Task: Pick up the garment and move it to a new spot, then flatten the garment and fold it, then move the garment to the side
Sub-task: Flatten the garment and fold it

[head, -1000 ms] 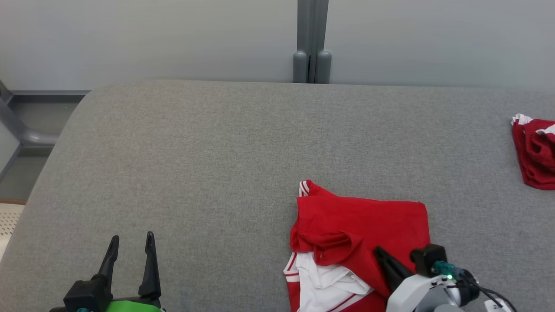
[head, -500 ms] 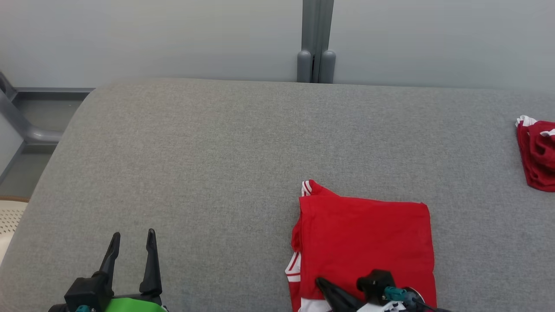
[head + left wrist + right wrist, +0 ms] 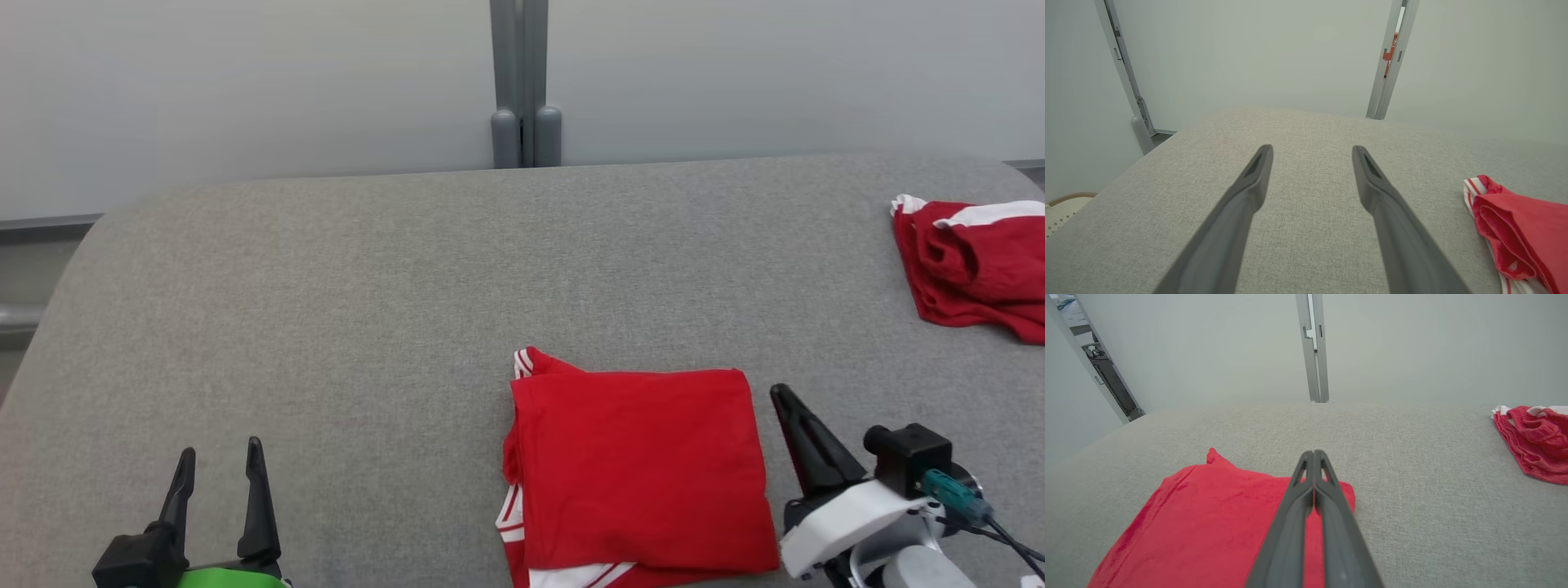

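The garment (image 3: 641,465), red with white striped trim, lies folded in a flat rectangle on the grey table (image 3: 343,310), near its front edge. In the right wrist view the garment (image 3: 1208,522) sits lower left, and in the left wrist view its edge (image 3: 1515,228) shows at the right. My right gripper (image 3: 780,394) is shut with nothing in it, just off the garment's right edge; its fingers (image 3: 1313,455) press together. My left gripper (image 3: 219,451) stands open and empty at the lower left, well apart from the garment, fingers (image 3: 1259,163) spread wide.
A second red and white cloth (image 3: 971,261) lies bunched at the table's far right, also in the right wrist view (image 3: 1535,441). A grey post (image 3: 522,82) stands behind the table against a pale wall. The table's left edge curves down.
The head camera has shifted, so the whole scene sits further left. The red top layer was drawn over the white part, leaving the garment flat. My right gripper has come off it to its right side.
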{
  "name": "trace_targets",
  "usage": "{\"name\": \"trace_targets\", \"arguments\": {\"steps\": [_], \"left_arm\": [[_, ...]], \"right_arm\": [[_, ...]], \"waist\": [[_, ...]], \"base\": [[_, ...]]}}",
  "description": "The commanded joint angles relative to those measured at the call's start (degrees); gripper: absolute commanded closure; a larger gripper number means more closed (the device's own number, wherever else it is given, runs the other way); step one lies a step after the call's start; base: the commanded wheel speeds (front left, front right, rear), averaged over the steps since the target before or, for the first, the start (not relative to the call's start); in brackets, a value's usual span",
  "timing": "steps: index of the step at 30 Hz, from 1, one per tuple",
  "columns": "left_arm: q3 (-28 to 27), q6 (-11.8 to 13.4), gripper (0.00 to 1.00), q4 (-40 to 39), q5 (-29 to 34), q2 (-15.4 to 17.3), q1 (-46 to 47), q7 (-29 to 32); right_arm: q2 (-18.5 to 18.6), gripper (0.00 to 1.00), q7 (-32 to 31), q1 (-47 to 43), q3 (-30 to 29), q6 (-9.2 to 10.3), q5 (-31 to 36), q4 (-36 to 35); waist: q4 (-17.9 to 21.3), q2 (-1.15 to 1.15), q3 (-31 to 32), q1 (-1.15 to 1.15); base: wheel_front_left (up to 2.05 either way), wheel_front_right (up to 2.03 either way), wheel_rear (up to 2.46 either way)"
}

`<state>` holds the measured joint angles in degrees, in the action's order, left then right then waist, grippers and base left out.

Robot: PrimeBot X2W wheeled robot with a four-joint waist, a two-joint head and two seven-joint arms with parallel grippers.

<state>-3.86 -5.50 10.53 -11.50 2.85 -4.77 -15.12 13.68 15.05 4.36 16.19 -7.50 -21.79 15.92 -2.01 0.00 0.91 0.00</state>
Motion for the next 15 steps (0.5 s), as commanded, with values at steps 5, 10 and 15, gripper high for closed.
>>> {"name": "trace_targets", "arguments": {"steps": [5, 10, 15], "left_arm": [[-1.4, 0.7, 0.0, -0.6, -0.7, 0.1, -1.3, 0.0], [-1.6, 0.7, 0.0, -0.7, -0.2, 0.1, -2.3, 0.0], [-1.2, 0.1, 0.0, -0.3, 0.7, 0.1, -2.5, 0.0]], "right_arm": [[0.6, 0.0, 0.2, -3.8, -6.5, 0.02, 2.5, -2.8], [-0.7, 0.0, 0.2, -5.9, -10.2, 0.02, 3.6, -3.9], [-1.6, 0.0, 0.2, -6.9, -10.9, 0.02, 4.4, -4.6]], "waist": [[3.9, 0.0, 1.1, 0.0], [4.9, 0.0, 1.8, 0.0], [5.2, 0.0, 2.4, 0.0]], "base": [[0.0, 0.0, 0.0], [0.0, 0.0, 0.0], [0.0, 0.0, 0.0]]}}
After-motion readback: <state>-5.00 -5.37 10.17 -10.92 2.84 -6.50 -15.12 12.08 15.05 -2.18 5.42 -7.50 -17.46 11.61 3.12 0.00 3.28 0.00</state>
